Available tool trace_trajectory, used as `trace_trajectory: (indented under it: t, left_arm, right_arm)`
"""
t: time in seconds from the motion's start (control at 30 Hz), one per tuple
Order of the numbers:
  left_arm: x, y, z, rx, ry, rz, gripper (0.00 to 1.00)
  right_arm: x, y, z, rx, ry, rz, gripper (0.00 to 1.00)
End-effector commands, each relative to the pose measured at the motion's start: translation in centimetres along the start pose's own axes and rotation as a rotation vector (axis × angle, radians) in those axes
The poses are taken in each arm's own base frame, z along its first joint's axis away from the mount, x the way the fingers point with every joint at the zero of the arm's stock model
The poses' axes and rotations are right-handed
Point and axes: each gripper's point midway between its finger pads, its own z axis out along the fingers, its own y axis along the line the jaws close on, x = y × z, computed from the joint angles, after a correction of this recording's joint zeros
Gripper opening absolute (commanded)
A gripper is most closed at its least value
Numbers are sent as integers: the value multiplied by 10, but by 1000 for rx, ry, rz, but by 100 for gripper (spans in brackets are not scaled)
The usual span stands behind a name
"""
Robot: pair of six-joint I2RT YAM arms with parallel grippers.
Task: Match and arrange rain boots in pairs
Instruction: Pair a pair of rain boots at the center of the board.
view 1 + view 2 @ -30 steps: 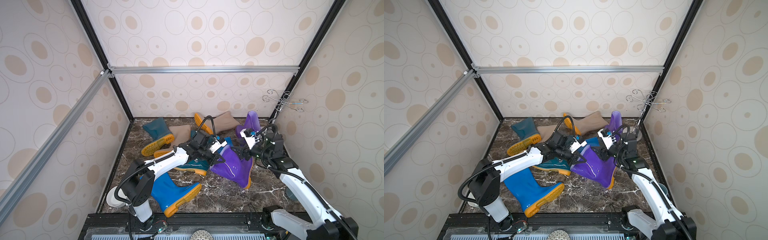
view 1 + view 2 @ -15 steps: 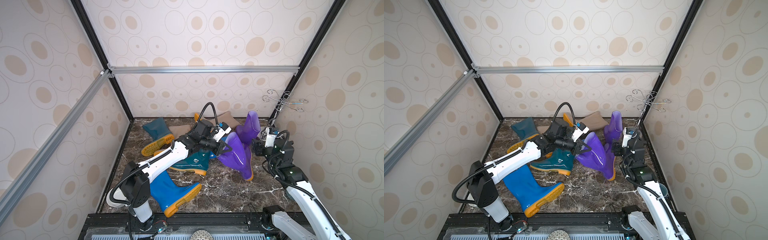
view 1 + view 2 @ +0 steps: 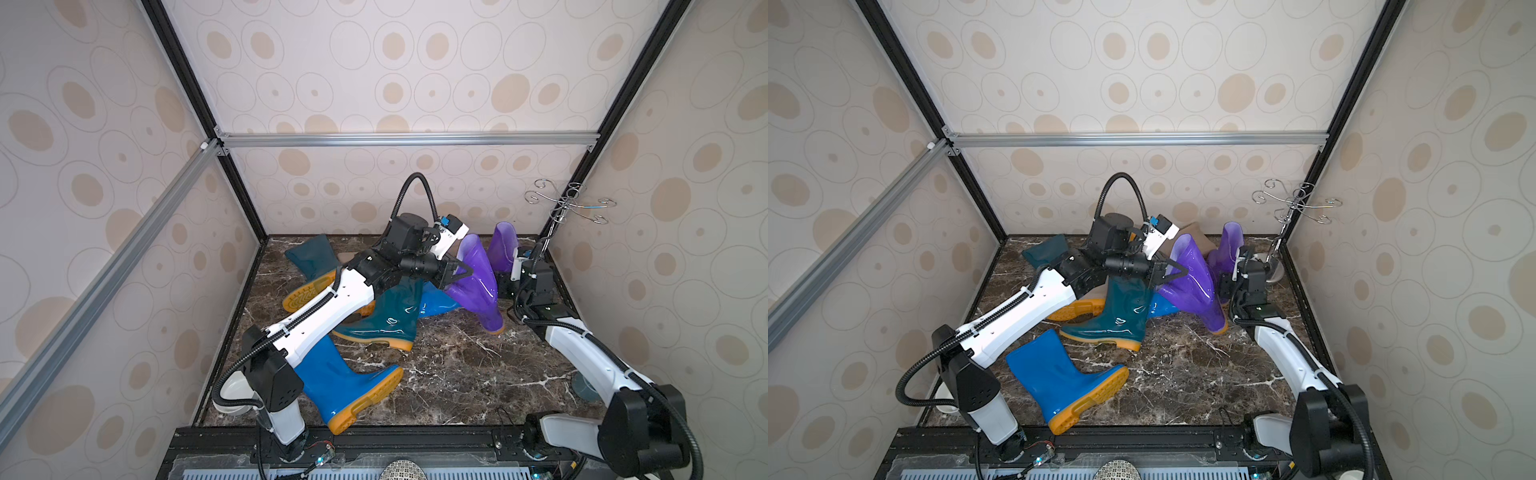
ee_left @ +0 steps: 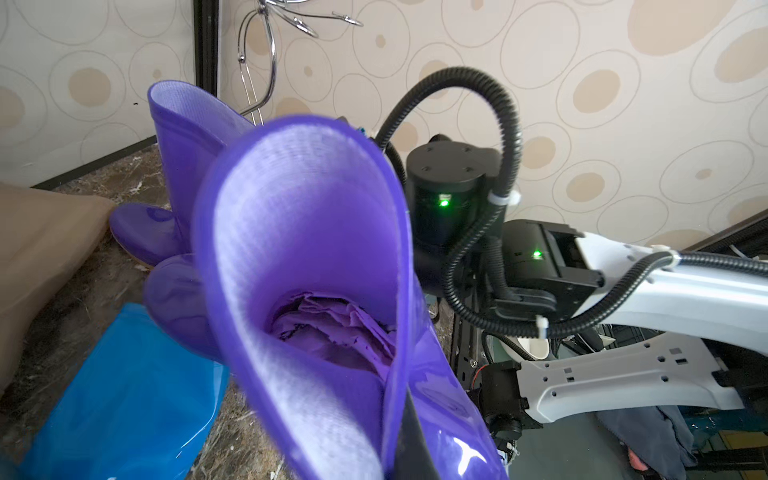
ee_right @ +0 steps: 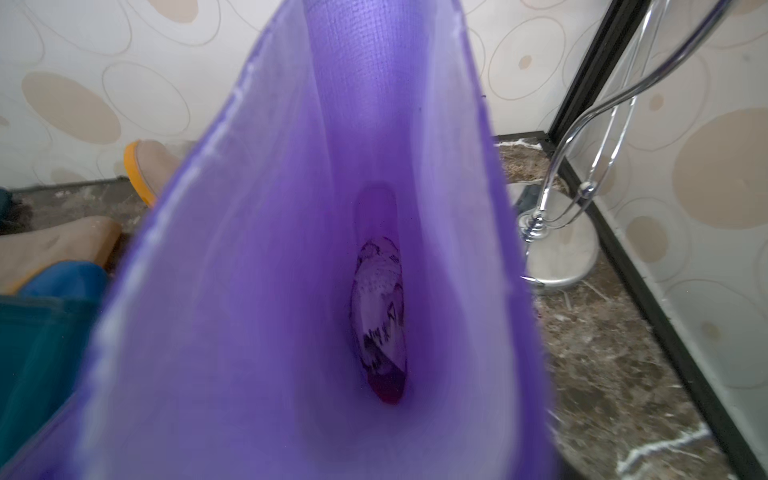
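My left gripper is shut on the shaft rim of a purple rain boot, which stands tilted with its toe on the floor. In the left wrist view one dark finger lies against that rim. The second purple boot stands just behind it, near the back right corner. My right gripper sits low to the right of the held boot; its wrist view looks straight into a purple boot shaft and its fingers are hidden. A dark teal boot stands mid-floor and another lies at the back left.
A blue boot lies at the front and another under the held boot. Beige boots lie along the back wall. A chrome hook stand fills the back right corner. A white bowl sits front left.
My left arm has lifted the purple boot from lying on the floor and carried it back and right, beside the other purple boot. My right arm has drawn back toward the right wall.
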Motion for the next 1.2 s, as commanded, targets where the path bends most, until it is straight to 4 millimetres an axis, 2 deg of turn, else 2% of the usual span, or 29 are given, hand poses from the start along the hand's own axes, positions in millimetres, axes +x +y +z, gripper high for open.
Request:
trace_trajectory:
  t: [0.0,0.13,0.3,0.53,0.7,0.83,0.93,0.97,1.13,1.17]
  left_arm:
    - [-44,-16,-2,23,-101,146,0]
    - [-46,-6,24,-4,-47,191,0]
    - [-49,12,54,-26,-10,230,0]
    - [-24,41,94,-10,31,198,0]
    - [-18,54,120,-5,14,163,0]
    - [-12,57,137,13,3,135,0]
    - [0,54,147,21,26,126,0]
    - [4,55,150,23,32,122,0]
    - [3,53,163,47,-1,113,0]
    - [3,56,166,38,-8,104,19]
  right_arm:
    - [-40,6,3,-28,-137,6,44]
    - [-44,-21,-6,127,-133,-35,0]
    - [-46,-48,-26,205,-135,-51,0]
    - [-31,-75,-44,229,-113,-26,0]
    - [-24,-78,-49,195,-83,-70,0]
    - [-17,-83,-51,195,-69,-46,0]
    - [-15,-78,-49,149,-73,-29,0]
    - [-14,-73,-48,120,-75,-24,2]
    - [-18,-50,-51,-10,-104,-12,27]
    - [-20,-48,-54,-20,-103,-14,38]
